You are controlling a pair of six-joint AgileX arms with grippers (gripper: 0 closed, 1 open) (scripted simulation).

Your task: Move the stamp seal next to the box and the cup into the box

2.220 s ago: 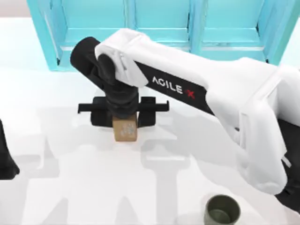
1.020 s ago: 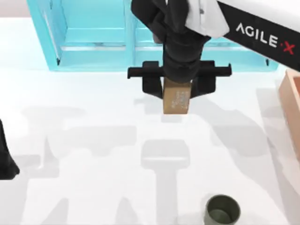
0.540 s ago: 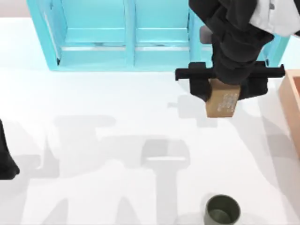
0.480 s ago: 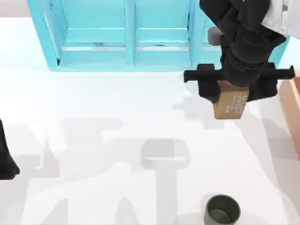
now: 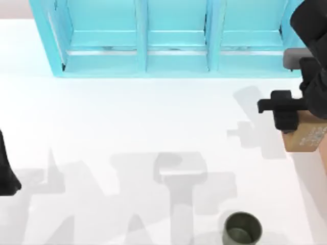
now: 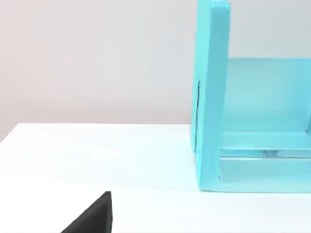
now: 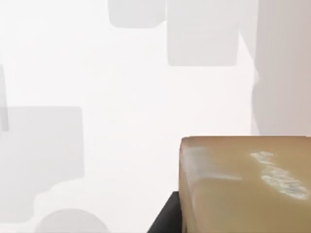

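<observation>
Two arms share the table (image 5: 127,122), and one is at work. Right gripper (image 5: 301,120), at the right edge of the top view, is clenched on the seal (image 5: 306,137), which hangs from it above the table; its shadow falls apart from it on the white surface. In the right wrist view the seal (image 7: 245,184) sits close under the camera, its pale markings on the upper face, with bare table beyond. Left arm (image 5: 6,171) is parked at the left edge of the top view; whether its claw is released or clenched cannot be told.

Step in hand, by judgement: carrying the seal toward its place beside the box. That step is not yet done, since the seal is off the table. Next move calls for lowering the seal until it rests on the table just beside the box wall, and only then letting go; a release from height could tip the block.

Cup (image 5: 242,229) stands upright near the bottom edge of the top view, well apart from the seal, with a dark hollow and nothing seen inside it. Its move into the box is still to come. Shelf (image 5: 173,46) spans the far side of the table; its open bays look empty.
</observation>
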